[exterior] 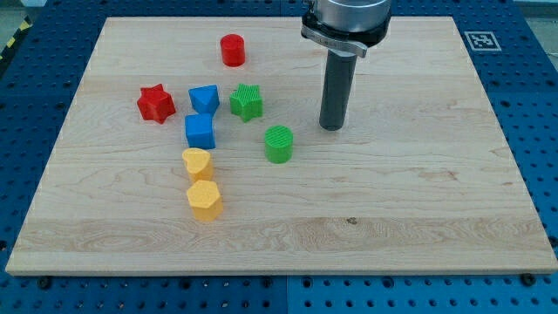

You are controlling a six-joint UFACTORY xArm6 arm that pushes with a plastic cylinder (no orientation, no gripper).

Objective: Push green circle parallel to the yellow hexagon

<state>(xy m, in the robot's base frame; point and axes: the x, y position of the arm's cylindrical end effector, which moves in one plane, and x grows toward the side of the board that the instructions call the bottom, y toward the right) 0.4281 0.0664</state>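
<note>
The green circle (pixel 279 144) stands near the middle of the wooden board (pixel 418 201). The yellow hexagon (pixel 205 200) lies below and to the view's left of it. A second yellow block (pixel 197 163) sits just above the hexagon. My tip (pixel 331 126) rests on the board to the view's right of the green circle and slightly above it, with a small gap between them.
A green star-like block (pixel 247 101) sits above the green circle. Two blue blocks (pixel 204 98) (pixel 200 132) stand left of it. A red star (pixel 156 103) is further left. A red cylinder (pixel 233 50) is near the top.
</note>
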